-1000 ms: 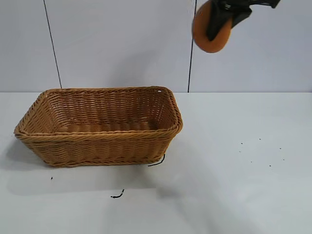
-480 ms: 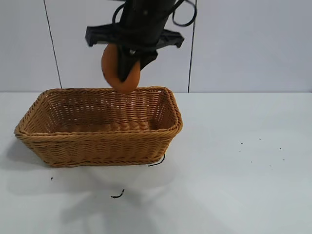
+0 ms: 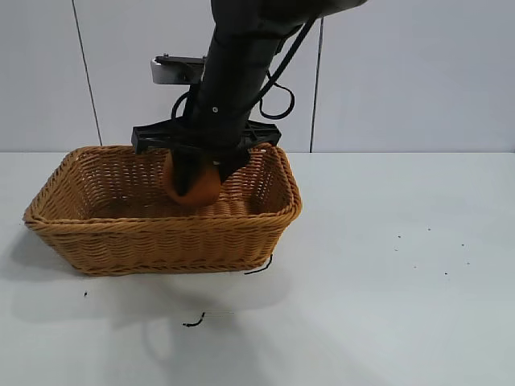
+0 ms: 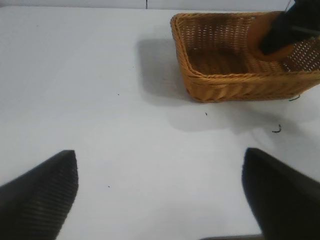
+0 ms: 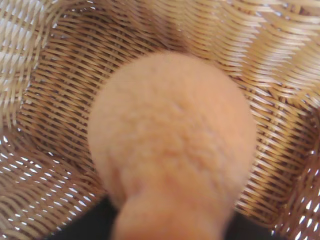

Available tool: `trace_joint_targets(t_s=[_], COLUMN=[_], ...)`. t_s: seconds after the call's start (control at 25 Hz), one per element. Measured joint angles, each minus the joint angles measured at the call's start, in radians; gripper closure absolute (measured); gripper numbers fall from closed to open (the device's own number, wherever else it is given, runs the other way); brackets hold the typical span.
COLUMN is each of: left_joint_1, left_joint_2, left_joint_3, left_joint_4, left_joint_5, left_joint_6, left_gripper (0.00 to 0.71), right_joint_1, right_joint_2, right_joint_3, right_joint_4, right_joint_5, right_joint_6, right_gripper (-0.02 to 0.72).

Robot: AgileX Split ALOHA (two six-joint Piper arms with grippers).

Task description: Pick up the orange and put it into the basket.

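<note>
The tan wicker basket (image 3: 161, 229) stands on the white table at the left. My right gripper (image 3: 193, 186) reaches down into it from above and is shut on the orange (image 3: 206, 191), which hangs below the rim near the basket's middle. I cannot tell whether the orange touches the floor. In the right wrist view the orange (image 5: 172, 145) fills the middle, with the basket's weave (image 5: 60, 75) all round it. The left wrist view shows the basket (image 4: 225, 82) and the orange (image 4: 259, 40) far off. My left gripper (image 4: 160, 165) is open and empty over bare table.
Small black scraps (image 3: 193, 322) lie on the table in front of the basket, one (image 3: 259, 267) at its right front corner. Tiny dark specks (image 3: 426, 253) dot the right side. A white panelled wall (image 3: 402, 72) stands behind.
My right arm has carried the orange from high at the upper right leftward over the basket, then down into it, below the rim.
</note>
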Motion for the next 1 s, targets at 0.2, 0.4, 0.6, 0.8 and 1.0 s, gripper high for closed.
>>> trace_joint_targets(t_s=[0.2, 0.4, 0.6, 0.8, 1.0], left_joint_1=[0.0, 0.0, 0.0, 0.0, 0.0], left_joint_2=[0.0, 0.0, 0.0, 0.0, 0.0], left_joint_3=[0.0, 0.0, 0.0, 0.0, 0.0], left_joint_4=[0.0, 0.0, 0.0, 0.0, 0.0], left_joint_5=[0.0, 0.0, 0.0, 0.0, 0.0], left_joint_6=[0.0, 0.0, 0.0, 0.0, 0.0], left_gripper=[0.071, 0.071, 0.071, 0.071, 0.071], right_joint_1=[-0.073, -0.221, -0.391, -0.536, -0.588], right_joint_2=[-0.009, -0.009, -0.009, -0.009, -0.009], right_joint_3=[-0.167, -0.225, -0.225, -0.225, -0.225], right_joint_4=[-0.025, -0.085, -0.129, -0.129, -0.098], right_joint_5=[0.154, 0.242, 0.253, 0.254, 0.254], right_joint_6=[0.0, 0.0, 0.0, 0.0, -0.005], right_gripper=[0.028, 0.029, 0.04, 0.04, 0.041])
